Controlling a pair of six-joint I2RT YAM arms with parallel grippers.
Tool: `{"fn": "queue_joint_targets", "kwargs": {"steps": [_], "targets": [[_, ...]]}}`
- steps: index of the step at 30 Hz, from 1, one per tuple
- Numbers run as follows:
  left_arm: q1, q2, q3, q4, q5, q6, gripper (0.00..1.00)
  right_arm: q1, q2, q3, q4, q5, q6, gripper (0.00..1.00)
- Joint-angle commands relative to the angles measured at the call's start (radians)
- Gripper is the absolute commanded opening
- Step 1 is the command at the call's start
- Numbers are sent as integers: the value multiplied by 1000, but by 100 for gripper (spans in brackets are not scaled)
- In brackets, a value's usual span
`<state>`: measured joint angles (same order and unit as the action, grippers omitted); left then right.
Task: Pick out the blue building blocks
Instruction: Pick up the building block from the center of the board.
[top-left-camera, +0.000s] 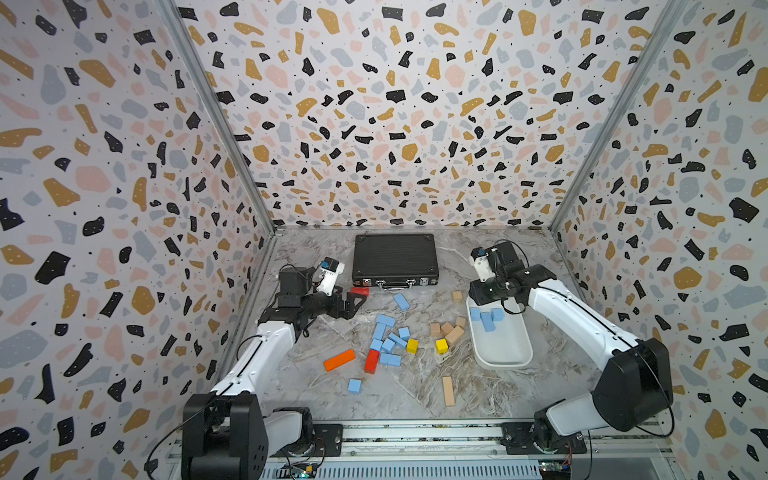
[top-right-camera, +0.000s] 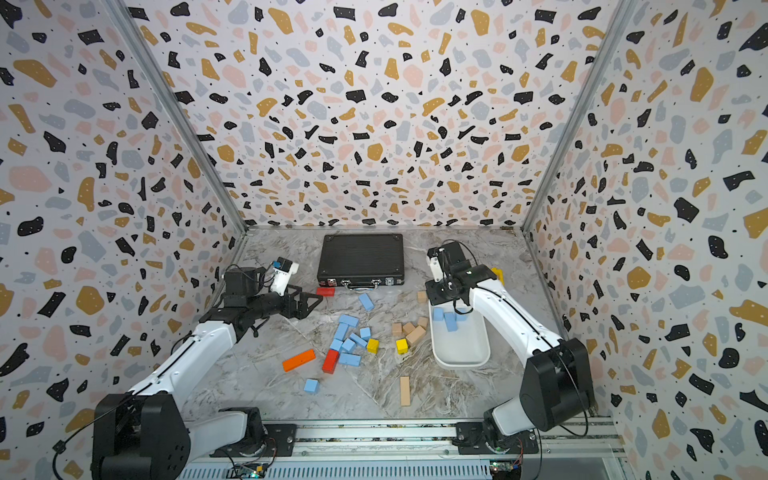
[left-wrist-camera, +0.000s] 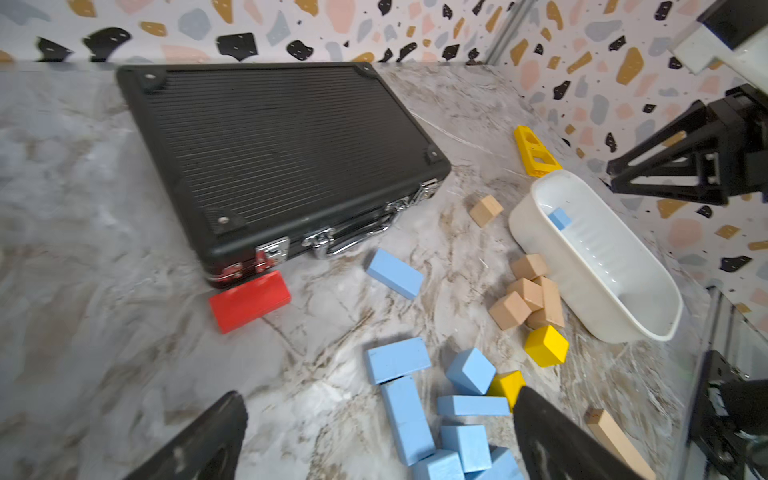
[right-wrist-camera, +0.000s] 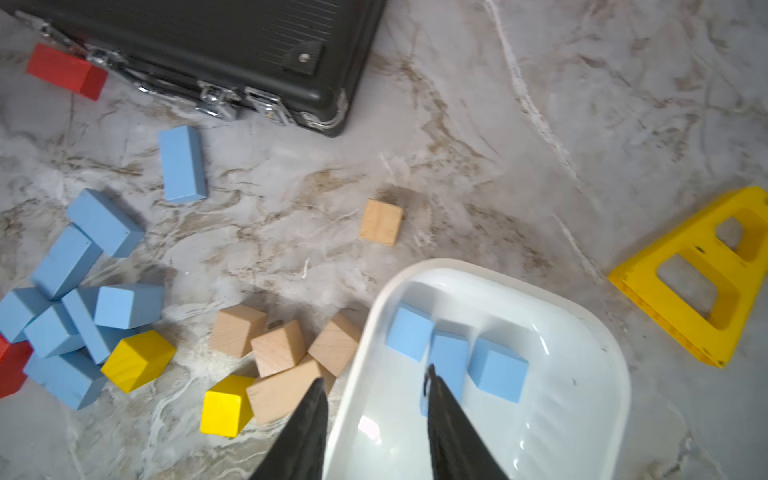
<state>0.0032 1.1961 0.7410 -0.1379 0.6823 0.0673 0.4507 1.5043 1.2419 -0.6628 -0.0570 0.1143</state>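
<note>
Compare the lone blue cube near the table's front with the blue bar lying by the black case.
The lone blue cube is roughly equal-sided; the blue bar is clearly longer than wide. The cube sits alone near the front; the bar lies near the black case at the back. Both are light blue, resting on the table, outside the white tray.

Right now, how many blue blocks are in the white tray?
3, all together at the far end of the white tray: a bar lying between one cube and a second cube. Nothing appears hidden.
</note>
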Motion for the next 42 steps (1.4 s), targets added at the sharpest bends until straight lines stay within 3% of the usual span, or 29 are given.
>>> {"fn": "queue_joint_targets", "kwargs": {"steps": [1,9,20,42], "targets": [[29,-15,-15,24,-51,6,100,76,78,84,-77,-22,13,42],[63,-26,-27,29,-61,11,100,187,288,214,134,-17,57,42],[80,-24,-33,35,-64,18,100,261,541,400,164,69,52,44],[88,-21,-40,43,-47,16,100,317,704,504,242,35,54,49]]}}
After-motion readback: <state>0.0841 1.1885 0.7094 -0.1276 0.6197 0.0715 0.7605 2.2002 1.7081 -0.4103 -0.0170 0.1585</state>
